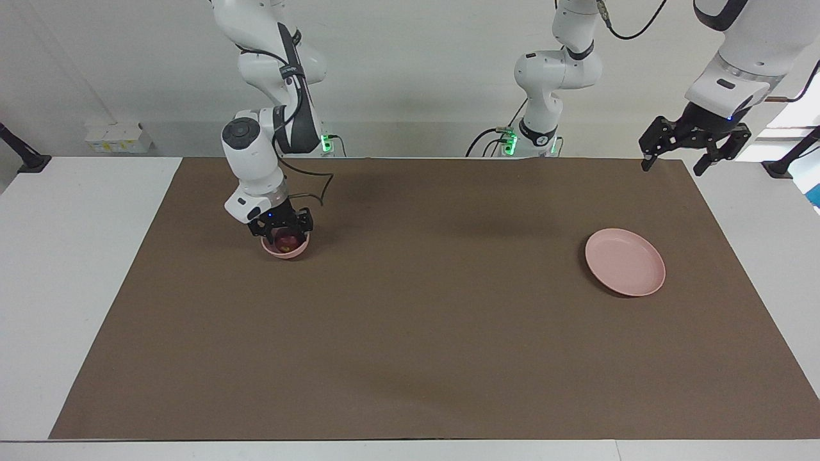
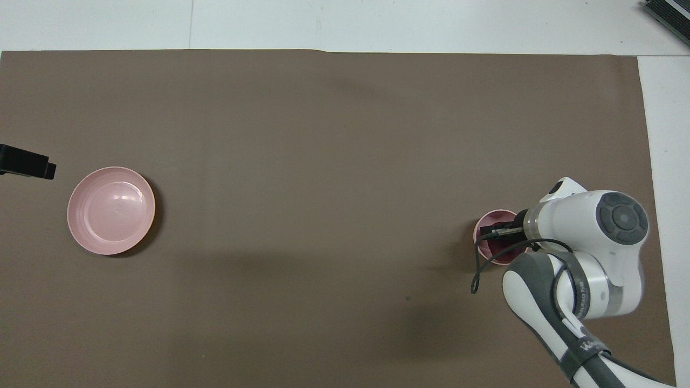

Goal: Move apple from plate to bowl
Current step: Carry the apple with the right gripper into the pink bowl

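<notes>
The dark red apple lies in the small pink bowl toward the right arm's end of the table. It also shows in the overhead view, inside the bowl's rim. My right gripper hangs just over the bowl, fingers apart on either side of the apple; in the overhead view the arm mostly hides it. The flat pink plate lies bare toward the left arm's end. My left gripper waits open, high over the mat's corner; only its tip shows in the overhead view.
A brown mat covers most of the white table. A loose black cable hangs from the right wrist beside the bowl.
</notes>
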You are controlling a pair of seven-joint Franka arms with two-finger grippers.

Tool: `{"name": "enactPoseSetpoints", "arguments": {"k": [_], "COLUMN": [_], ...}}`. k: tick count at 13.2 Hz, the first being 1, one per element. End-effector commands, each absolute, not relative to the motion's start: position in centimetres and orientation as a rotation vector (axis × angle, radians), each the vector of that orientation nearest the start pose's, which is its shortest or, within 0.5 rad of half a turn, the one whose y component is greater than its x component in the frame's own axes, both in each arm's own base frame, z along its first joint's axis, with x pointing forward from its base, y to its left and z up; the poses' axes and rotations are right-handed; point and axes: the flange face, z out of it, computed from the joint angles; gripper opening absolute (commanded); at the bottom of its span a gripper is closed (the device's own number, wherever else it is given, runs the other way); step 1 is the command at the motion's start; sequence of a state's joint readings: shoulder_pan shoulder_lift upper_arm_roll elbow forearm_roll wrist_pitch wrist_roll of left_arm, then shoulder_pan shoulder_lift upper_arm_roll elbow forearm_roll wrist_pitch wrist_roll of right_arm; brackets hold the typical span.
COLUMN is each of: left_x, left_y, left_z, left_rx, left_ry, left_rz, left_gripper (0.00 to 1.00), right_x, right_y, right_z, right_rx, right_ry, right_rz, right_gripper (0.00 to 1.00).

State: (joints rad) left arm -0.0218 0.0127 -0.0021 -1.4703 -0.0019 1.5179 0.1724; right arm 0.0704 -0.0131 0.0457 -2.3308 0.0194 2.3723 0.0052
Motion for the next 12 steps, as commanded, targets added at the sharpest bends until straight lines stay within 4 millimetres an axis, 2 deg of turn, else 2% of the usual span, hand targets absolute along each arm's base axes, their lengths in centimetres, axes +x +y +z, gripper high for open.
{"name": "enactPoseSetpoints", "arguments": {"k": [1,5,7,10,12], "left_x": [54.8,54.8,54.8,54.8,54.8], "left_y": [-1.2,-1.3,-1.2,-1.2,-1.2], "left_z": [66.3,66.3,66.3,66.3,66.3], "left_rx": [-3.118,-3.118,-3.118,-3.118,-3.118], "left_ry": [0.309,0.311,0.309,0.309,0.309], "left_rz": [-0.045,-0.042,-0.042,-0.042,-0.042], "left_gripper": [1.00,1.00,1.00,1.00,1.00], "right_x": [52.6,55.3,56.1,56.0,55.5], "right_y": [5.9,4.4,2.9,2.3,2.0], "right_z": [39.0,45.8,49.8,57.0,60.2], "right_rx": [-3.130,-3.145,-3.168,-3.164,-3.158], "right_ry": [-0.133,-0.090,-0.016,0.036,0.083], "right_rz": [-0.108,-0.112,-0.083,-0.026,-0.002], "right_gripper": [1.00,1.00,1.00,1.00,1.00]}}
